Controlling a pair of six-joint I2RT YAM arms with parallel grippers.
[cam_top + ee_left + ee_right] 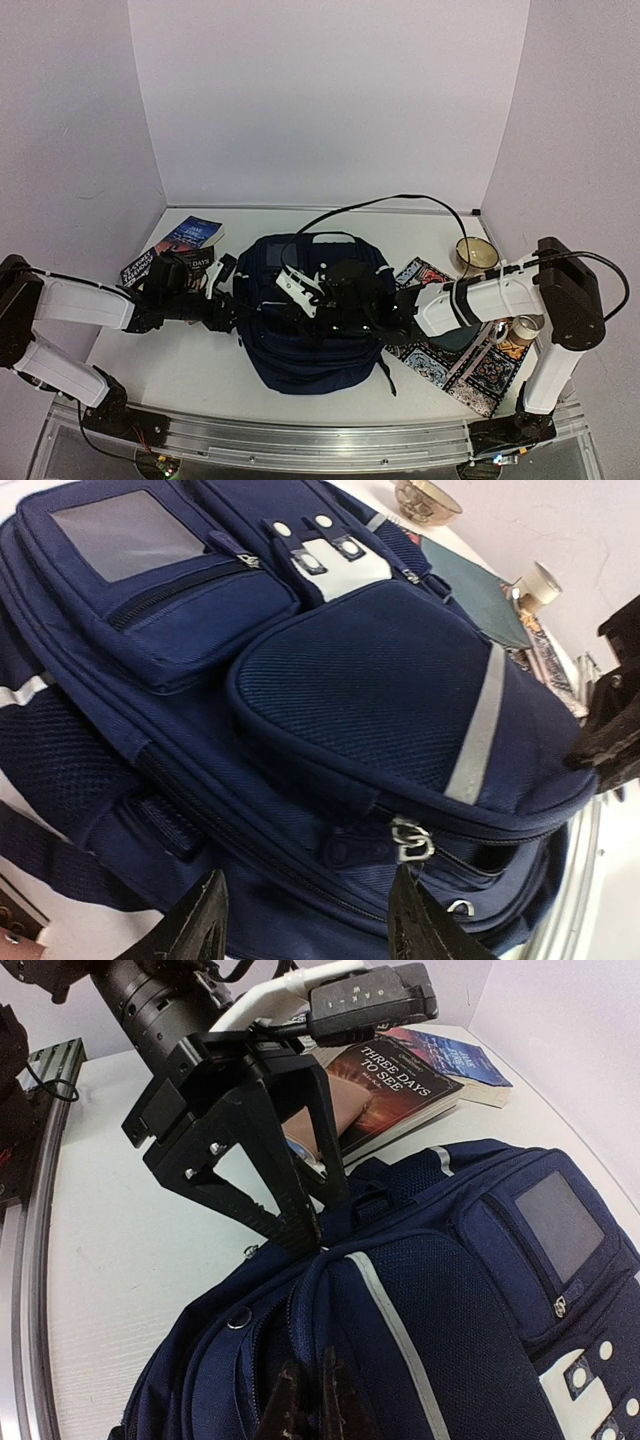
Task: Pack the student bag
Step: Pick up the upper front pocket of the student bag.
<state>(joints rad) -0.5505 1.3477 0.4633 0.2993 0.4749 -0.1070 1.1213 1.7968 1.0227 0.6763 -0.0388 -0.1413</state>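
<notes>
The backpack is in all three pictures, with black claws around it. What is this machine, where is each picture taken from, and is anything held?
Two robot arms are bolted to a table, each ending in a two-finger gripper. One picture looks down from above; two come from cameras on the wrists. On the table lie the student bag, a book titled Three Days to See, a blue book, a bowl and a patterned mat. The left gripper stands open before a zipper pull. The right gripper is shut, tips on the bag; whether it pinches fabric is unclear.
</notes>
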